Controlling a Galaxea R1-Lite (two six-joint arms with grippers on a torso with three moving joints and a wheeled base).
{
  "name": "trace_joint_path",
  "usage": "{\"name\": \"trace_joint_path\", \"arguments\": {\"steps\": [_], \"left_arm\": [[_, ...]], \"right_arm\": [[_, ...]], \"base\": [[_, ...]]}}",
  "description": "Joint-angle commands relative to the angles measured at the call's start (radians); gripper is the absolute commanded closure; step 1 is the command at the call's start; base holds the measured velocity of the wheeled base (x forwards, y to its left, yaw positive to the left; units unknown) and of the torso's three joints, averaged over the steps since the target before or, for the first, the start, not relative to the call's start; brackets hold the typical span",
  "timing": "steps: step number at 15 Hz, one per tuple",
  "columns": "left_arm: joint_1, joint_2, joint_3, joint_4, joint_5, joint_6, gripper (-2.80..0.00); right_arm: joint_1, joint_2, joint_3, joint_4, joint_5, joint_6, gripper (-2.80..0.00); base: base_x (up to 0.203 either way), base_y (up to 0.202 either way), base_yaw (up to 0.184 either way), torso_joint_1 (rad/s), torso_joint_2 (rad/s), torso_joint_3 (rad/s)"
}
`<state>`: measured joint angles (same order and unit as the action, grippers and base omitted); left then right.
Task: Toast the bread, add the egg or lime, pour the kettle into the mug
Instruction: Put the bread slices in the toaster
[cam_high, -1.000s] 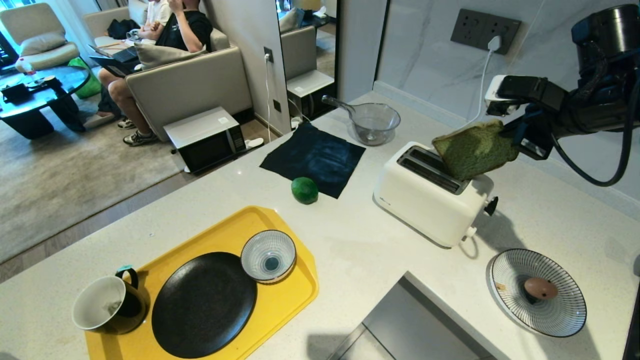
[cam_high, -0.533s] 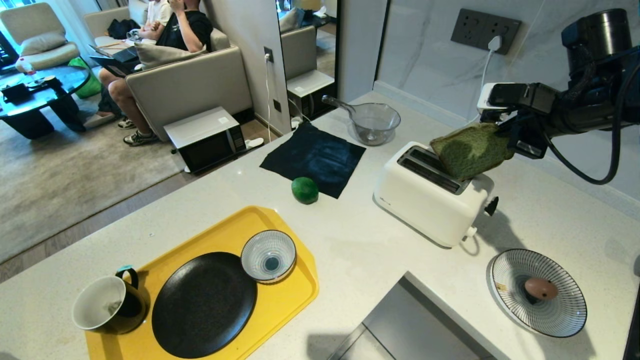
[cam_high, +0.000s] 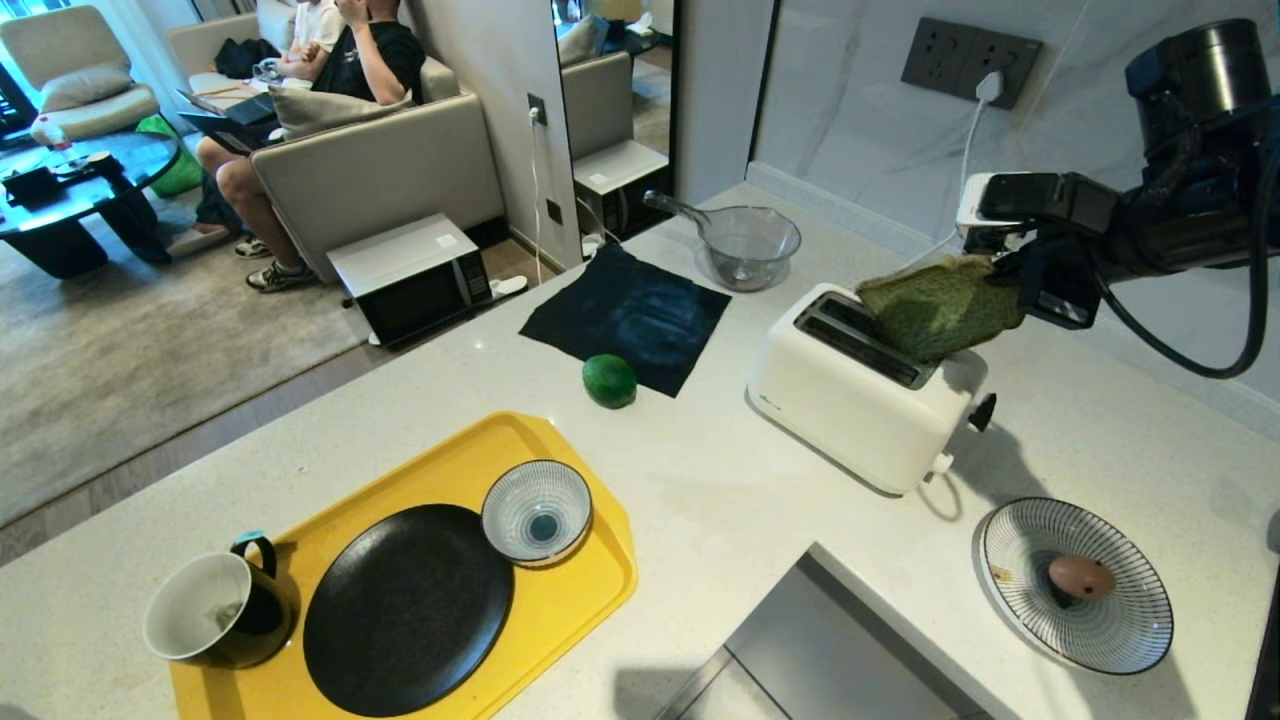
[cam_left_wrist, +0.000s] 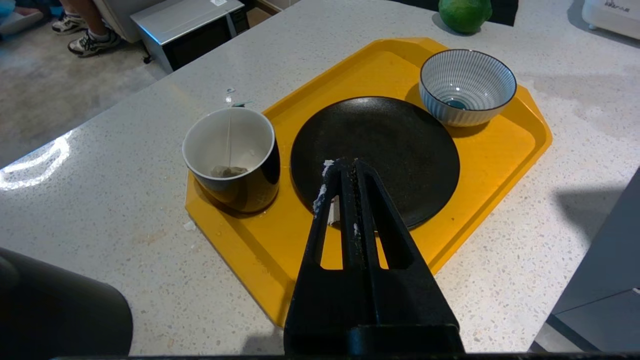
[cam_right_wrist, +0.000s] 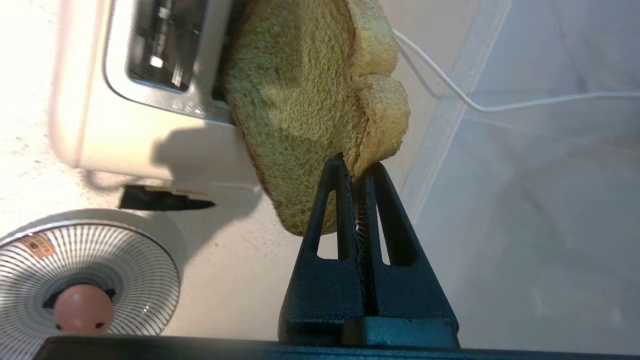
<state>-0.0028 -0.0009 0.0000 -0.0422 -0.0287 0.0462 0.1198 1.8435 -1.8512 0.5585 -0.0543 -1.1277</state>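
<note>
Right gripper (cam_high: 1015, 280) pinches the bread (cam_high: 940, 305), now tipped lower onto the toaster (cam_high: 860, 385) slot. Not inserted yet. Left gripper (cam_left_wrist: 345, 167) idle, closed empty.

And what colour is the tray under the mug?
Yellow tray, clearest in the left wrist view.

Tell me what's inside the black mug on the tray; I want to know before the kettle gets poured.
The mug holds a tea bag lying on its white bottom, its string running up the inner wall. No liquid shows. Anything under the bag is covered.
</note>
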Motion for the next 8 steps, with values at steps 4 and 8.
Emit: {"name": "trace_joint_path", "arguments": {"steps": [4,8], "left_arm": [[0.000,-0.001,0.017,-0.001,0.004,-0.029,0.00],[0.001,-0.001,0.017,-0.001,0.004,-0.029,0.00]], "right_arm": [[0.036,0.000,0.036,0.002,-0.001,-0.006,0.00],[0.037,0.037,0.015,0.001,-0.006,-0.005,0.00]], "base": [[0.000,0.000,0.000,0.000,0.00,0.000],[0.000,0.000,0.000,0.000,0.00,0.000]]}}
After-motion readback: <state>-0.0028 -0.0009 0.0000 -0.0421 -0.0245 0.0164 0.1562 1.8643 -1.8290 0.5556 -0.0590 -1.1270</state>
